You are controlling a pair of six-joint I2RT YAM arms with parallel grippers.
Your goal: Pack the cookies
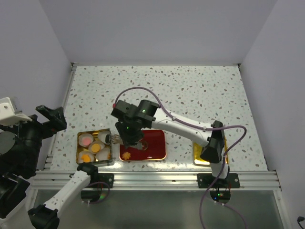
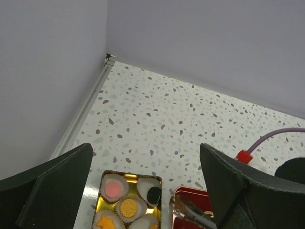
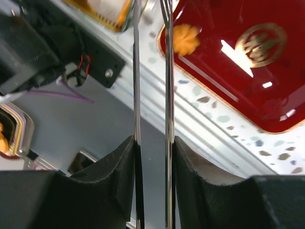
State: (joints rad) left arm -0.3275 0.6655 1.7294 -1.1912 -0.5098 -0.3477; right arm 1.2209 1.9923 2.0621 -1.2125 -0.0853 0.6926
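A gold tin (image 1: 95,131) at the table's near edge holds cookies in white paper cups: pink (image 2: 113,189), dark brown (image 2: 153,193), round yellow (image 2: 127,207) and an orange one (image 2: 105,222). An orange-brown flower cookie (image 1: 127,155) lies on the dark red lid (image 1: 152,143), near its left front corner; the right wrist view shows it too (image 3: 186,39). My right gripper (image 1: 131,137) is shut on metal tongs (image 3: 167,71), whose tips (image 2: 183,207) hang between tin and lid, empty. My left gripper (image 1: 50,119) is open and empty, raised left of the tin.
A second gold tin part (image 1: 196,155) lies by the right arm's base. The aluminium rail (image 1: 157,179) runs along the near edge just below the tin and lid. White walls close the back and both sides.
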